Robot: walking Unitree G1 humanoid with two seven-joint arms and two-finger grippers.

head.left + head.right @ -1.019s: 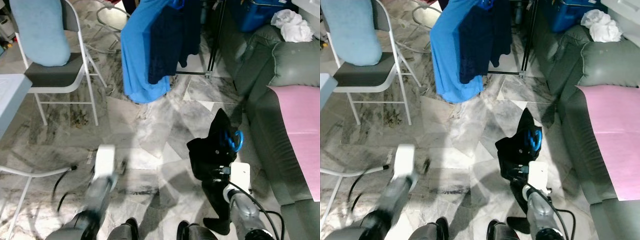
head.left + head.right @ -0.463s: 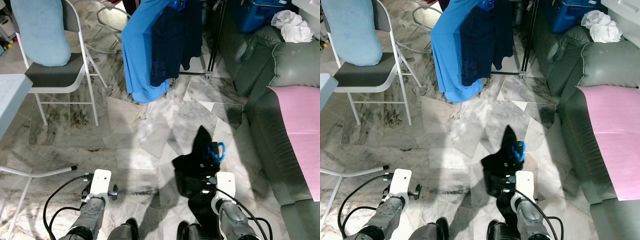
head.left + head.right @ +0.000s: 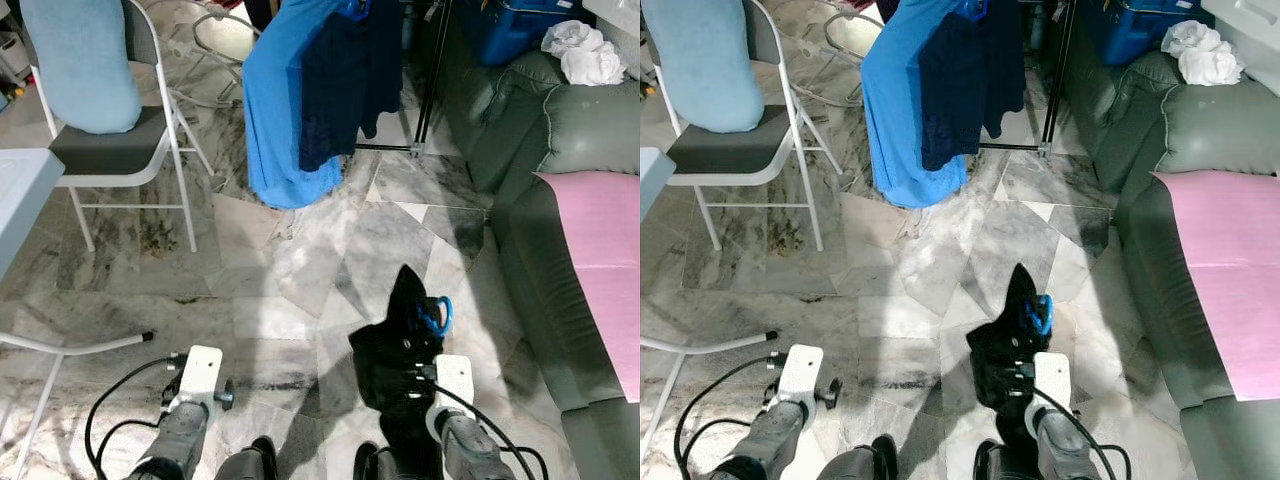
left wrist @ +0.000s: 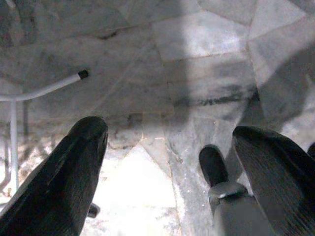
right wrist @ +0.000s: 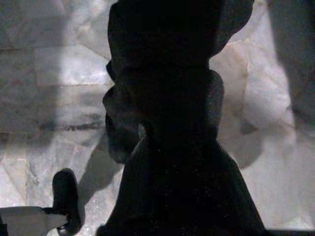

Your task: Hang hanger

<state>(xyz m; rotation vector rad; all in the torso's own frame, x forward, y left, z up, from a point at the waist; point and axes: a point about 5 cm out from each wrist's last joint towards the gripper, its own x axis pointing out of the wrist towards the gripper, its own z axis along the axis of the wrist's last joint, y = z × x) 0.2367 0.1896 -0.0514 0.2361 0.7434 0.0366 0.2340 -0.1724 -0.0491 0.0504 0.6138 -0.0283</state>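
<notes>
While I watch through the head camera, the right tool (image 3: 418,362) is closed on the blue hanger (image 3: 436,314), which carries a black garment (image 3: 392,345) draped low over the marble floor (image 3: 300,260). My left tool (image 4: 167,162) sits low beside the robot's feet, its fingers spread wide and holding nothing. Farther off, a blue shirt (image 3: 275,100) and a dark garment (image 3: 345,75) hang on the clothes rack (image 3: 432,75), between a folding chair (image 3: 110,140) and the grey sofa (image 3: 545,170).
</notes>
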